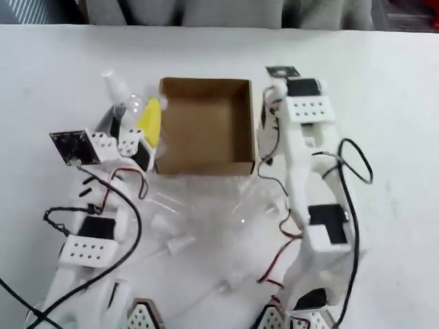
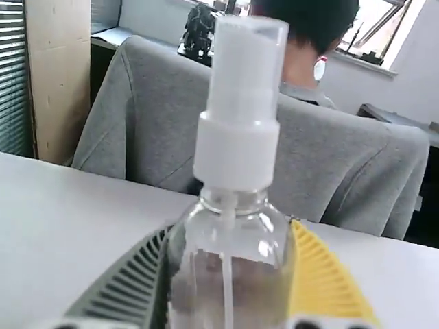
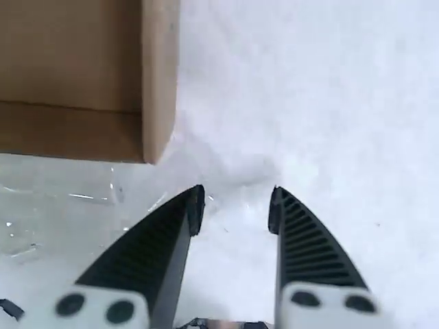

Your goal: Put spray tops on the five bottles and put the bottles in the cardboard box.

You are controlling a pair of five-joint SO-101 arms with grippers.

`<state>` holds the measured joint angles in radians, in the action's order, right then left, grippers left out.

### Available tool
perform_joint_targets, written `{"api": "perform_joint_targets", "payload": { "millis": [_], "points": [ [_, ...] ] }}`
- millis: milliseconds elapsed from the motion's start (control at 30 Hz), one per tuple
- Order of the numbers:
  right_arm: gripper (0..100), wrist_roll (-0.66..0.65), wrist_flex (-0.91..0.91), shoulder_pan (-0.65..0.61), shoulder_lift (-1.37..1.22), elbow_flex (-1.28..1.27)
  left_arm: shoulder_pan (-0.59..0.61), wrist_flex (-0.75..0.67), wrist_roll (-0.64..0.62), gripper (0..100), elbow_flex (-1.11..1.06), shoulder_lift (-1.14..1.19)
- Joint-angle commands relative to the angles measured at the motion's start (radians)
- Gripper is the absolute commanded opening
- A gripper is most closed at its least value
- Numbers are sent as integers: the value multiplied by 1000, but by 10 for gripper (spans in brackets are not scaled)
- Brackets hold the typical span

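Note:
My left gripper (image 2: 230, 305) is shut on a clear bottle (image 2: 230, 271) that carries a white spray top (image 2: 240, 116), with the grey finger (image 2: 127, 291) on one side and the yellow finger (image 2: 322, 281) on the other. From above, this bottle (image 1: 129, 104) is held just left of the open cardboard box (image 1: 206, 164), its top (image 1: 111, 81) pointing away. My right gripper (image 3: 235, 205) is open over the end of a clear bottle by the box's front right corner (image 3: 159, 82). Clear bottles (image 1: 206, 199) lie in front of the box, hard to tell apart.
Loose white spray tops lie on the table in front of the box, one (image 1: 176, 245) near the left arm, another (image 1: 223, 287) nearer the front edge. Red and black cables (image 1: 274, 260) trail from the arms. A grey chair back (image 2: 384, 171) stands behind the table.

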<state>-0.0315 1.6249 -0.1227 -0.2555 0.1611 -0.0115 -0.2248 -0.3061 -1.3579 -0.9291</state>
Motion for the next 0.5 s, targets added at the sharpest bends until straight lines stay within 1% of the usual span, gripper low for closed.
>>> {"api": "perform_joint_targets", "payload": {
  "millis": [0,67,167,267,467],
  "points": [
    [131,-18,-84,50,176,-187,-45,-69,14,20,17,-24],
    [131,-54,-128,70,245,-307,-67,-87,78,20,18,-24],
    [133,-60,-217,107,323,-465,-99,-97,152,20,49,-8],
    [134,-61,-303,156,372,-592,-101,-97,163,20,137,77],
    [134,-61,-449,228,412,-772,-97,-98,167,20,341,355]
  ]
}}
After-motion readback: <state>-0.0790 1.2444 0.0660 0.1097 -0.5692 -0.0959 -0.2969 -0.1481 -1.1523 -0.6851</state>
